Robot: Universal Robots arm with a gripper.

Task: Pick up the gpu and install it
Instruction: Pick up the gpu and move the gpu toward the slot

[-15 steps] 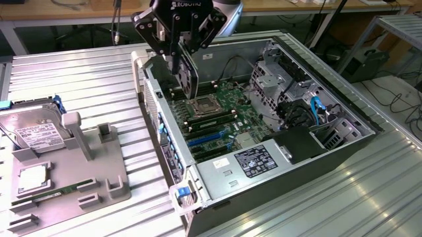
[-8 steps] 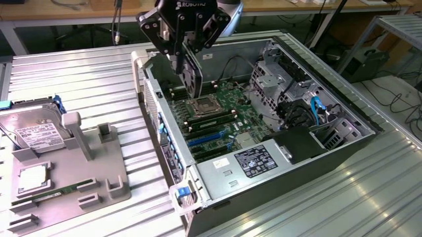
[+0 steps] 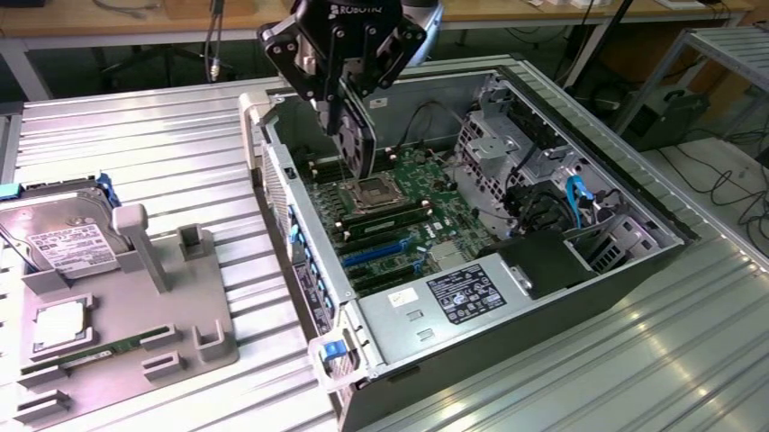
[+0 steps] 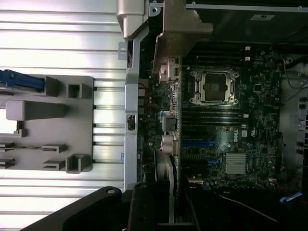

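The black two-fingered gripper (image 3: 342,106) is hanging over the open grey metal computer case (image 3: 301,236), its fingers pinching the gpu (image 3: 352,148), a thin flat black expansion card, by its upper edge. The card is hanging on edge inside the case opening, above the green motherboard (image 3: 409,225) and close to the square silver processor socket (image 3: 369,193), not touching the board. Beside the case, on the exterior view's left, a grey plastic fixture tray (image 3: 180,297) is holding a silver hard drive with a white label (image 3: 67,236) and a narrow green memory stick (image 3: 103,353).
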